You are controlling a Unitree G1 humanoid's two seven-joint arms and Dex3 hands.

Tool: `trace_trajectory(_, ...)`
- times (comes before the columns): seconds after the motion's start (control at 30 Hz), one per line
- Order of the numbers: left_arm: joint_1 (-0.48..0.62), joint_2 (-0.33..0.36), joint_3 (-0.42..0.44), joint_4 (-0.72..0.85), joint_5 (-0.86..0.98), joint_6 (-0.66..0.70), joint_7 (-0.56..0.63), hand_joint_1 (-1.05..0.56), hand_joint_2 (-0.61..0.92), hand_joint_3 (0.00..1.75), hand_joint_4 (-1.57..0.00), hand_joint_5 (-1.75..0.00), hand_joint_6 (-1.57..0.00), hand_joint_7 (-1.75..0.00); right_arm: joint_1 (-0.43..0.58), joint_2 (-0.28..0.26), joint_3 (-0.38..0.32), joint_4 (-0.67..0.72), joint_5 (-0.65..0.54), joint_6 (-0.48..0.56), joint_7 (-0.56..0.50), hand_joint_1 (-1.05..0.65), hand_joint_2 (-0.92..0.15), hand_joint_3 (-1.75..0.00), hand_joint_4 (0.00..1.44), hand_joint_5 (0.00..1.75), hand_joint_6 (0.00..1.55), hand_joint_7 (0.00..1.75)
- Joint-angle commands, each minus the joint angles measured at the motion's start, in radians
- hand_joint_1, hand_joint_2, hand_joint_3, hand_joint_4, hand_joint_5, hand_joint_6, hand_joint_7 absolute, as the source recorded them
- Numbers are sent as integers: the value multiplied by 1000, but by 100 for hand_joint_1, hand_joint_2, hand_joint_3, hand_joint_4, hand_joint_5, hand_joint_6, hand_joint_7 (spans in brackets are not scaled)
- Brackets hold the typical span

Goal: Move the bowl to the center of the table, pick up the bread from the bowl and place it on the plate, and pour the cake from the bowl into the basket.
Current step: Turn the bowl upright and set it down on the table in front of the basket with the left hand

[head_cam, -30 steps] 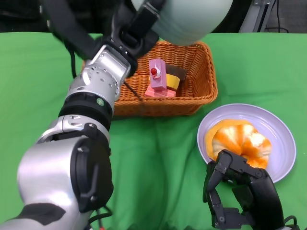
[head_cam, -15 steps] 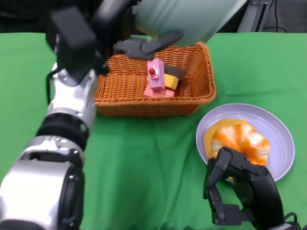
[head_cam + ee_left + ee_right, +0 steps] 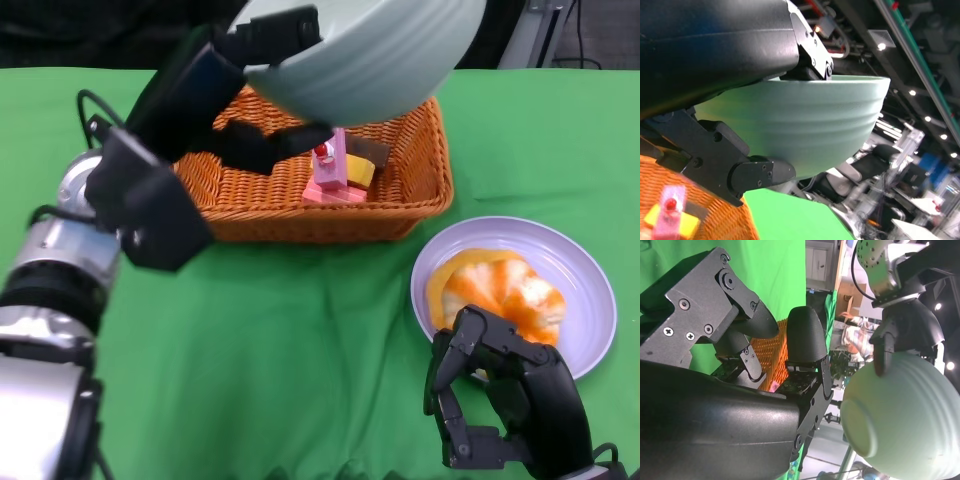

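Observation:
My left hand [image 3: 235,95] grips the pale green bowl [image 3: 370,55] by its rim and holds it high over the wicker basket [image 3: 400,205]. The bowl [image 3: 805,125] fills the left wrist view, and it also shows in the right wrist view, bowl [image 3: 900,415]. A pink cake [image 3: 328,170] with a red cherry and a yellow piece with a brown top lie inside the basket. The orange-and-white bread [image 3: 500,290] sits on the lilac plate [image 3: 585,300] at the right. My right hand [image 3: 500,405] hovers at the plate's near edge, fingers curled, holding nothing.
A green cloth [image 3: 320,330] covers the table. The basket stands at the back centre, the plate to its near right. My left forearm [image 3: 60,260] crosses the left side of the table.
My left forearm has swung out to the left and lowered, uncovering the basket's left side. The bowl has rotated back toward upright, still high over the basket. My right hand has stayed put.

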Motion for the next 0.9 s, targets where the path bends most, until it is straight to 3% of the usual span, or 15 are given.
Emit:
trace_trajectory(0.03, 18, 75, -51, -45, 169, -50, 218, -17, 70, 89, -71, -172, -72, -130, -3, -8, -16, 13, 13, -4, -2, -5, -37, -146, 88, 175, 67, 161)
trace_trajectory(0.2, 22, 133, -165, -65, 403, -21, 548, -16, 73, 80, -73, -170, -70, -137, -5, -5, -20, 15, 7, -6, -6, -6, -36, -146, 88, 175, 68, 162)
trace_trajectory(0.47, -5, 214, -434, -56, 710, 144, 1077, -17, 80, 70, -66, -175, -62, -143, -2, -6, -20, 8, 22, 2, 8, -5, -36, -149, 88, 175, 67, 162)
trace_trajectory(0.6, -5, 234, -555, -29, 790, 218, 1256, -12, 76, 75, -65, -175, -49, -166, -2, -6, -26, 8, 20, 0, 5, -4, -35, -150, 88, 175, 67, 162)
trace_trajectory(0.77, 5, 249, -690, -1, 852, 273, 1433, -10, 68, 75, -68, -175, -49, -173, 0, -7, -30, 2, 24, 7, 6, -3, -36, -150, 87, 175, 67, 162)
trace_trajectory(0.83, 17, 257, -739, 8, 874, 295, 1496, -9, 68, 66, -68, -175, -48, -174, 1, -9, -32, -2, 23, 9, 5, -3, -36, -150, 86, 175, 66, 162)
trace_trajectory(0.9, 28, 266, -784, 13, 889, 311, 1544, -10, 77, 44, -67, -175, -47, -175, 3, -11, -33, -6, 24, 14, 8, -3, -36, -149, 86, 175, 66, 161)
